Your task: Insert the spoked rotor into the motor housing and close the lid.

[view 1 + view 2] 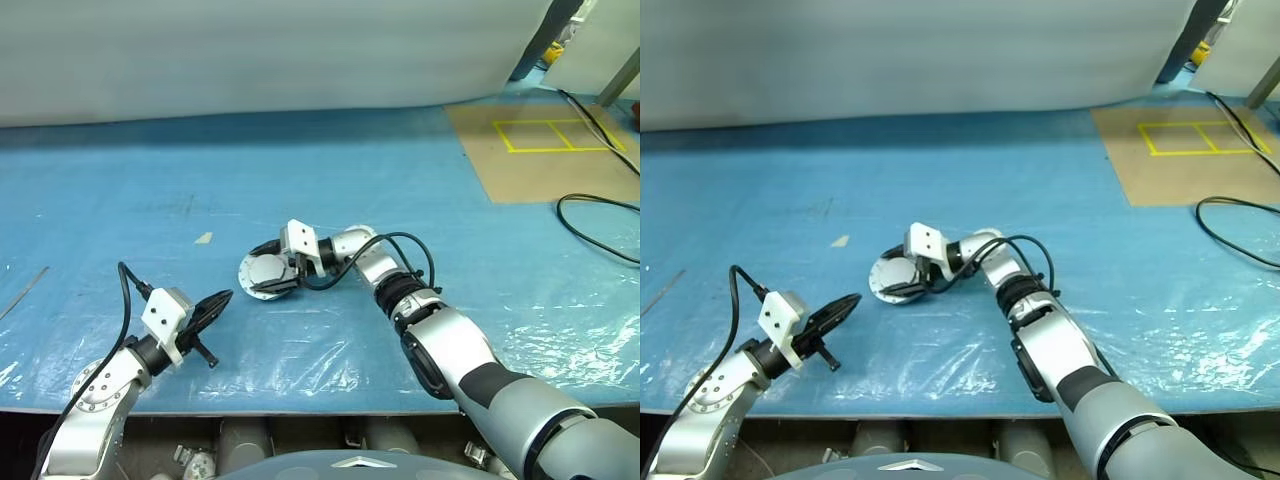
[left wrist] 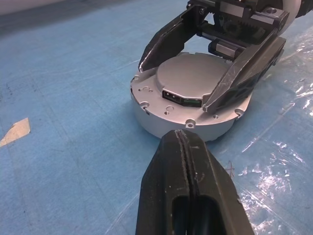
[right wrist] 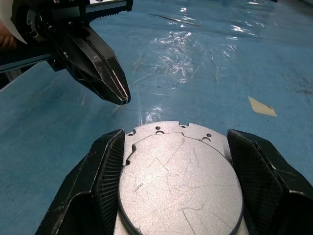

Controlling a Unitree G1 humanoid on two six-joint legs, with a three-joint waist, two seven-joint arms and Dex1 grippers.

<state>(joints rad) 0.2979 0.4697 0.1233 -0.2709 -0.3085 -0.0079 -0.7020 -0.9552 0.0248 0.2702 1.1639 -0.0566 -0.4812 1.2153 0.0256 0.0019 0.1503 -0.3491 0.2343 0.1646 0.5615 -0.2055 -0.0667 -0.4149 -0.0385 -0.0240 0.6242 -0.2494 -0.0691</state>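
Note:
The motor housing (image 1: 266, 270) is a short round silver puck near the middle of the blue table, showing a smooth scratched silver face (image 3: 181, 186) with a small connector (image 2: 182, 98). My right gripper (image 1: 258, 277) reaches in from the right, one black finger (image 2: 244, 73) on each side of the puck and closed against it. My left gripper (image 1: 214, 303) hovers a short way nearer the table's front left, its fingers (image 2: 183, 152) pressed together, empty and pointing at the puck. The spoked rotor and the lid are out of view.
Crinkled clear plastic film (image 1: 300, 350) covers the blue mat near the front edge. A scrap of tape (image 1: 203, 238) lies left of the puck. A brown board with yellow tape lines (image 1: 550, 150) and a black cable (image 1: 600, 215) are at the far right.

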